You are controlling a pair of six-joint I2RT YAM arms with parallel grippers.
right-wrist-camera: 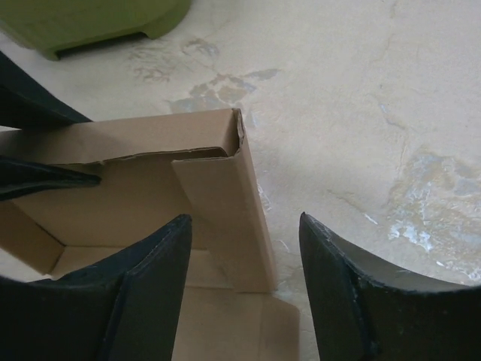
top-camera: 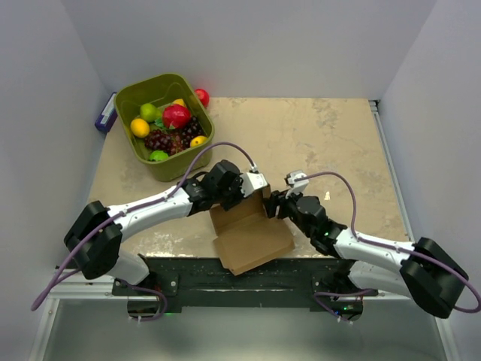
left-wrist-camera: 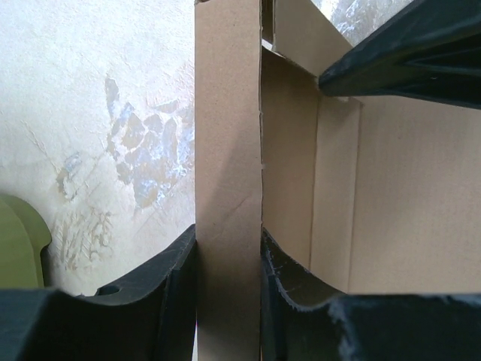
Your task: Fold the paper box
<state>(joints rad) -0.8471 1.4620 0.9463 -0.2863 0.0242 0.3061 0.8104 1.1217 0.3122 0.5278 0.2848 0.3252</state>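
Left tool (left-wrist-camera: 229, 256) pinches the paper box (top-camera: 252, 241) wall; right tool (right-wrist-camera: 244, 226) gapes astride its corner edge.

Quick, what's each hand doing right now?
Left hand: closed on an upright wall of the paper box.
Right hand: open, straddling another box wall, not gripping.

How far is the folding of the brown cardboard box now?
Done: two walls of the brown corrugated-cardboard box stand upright, meeting at a corner. In hand: the left gripper pinches one wall; the right gripper stands open at that corner. Left: the near panel lies flat.
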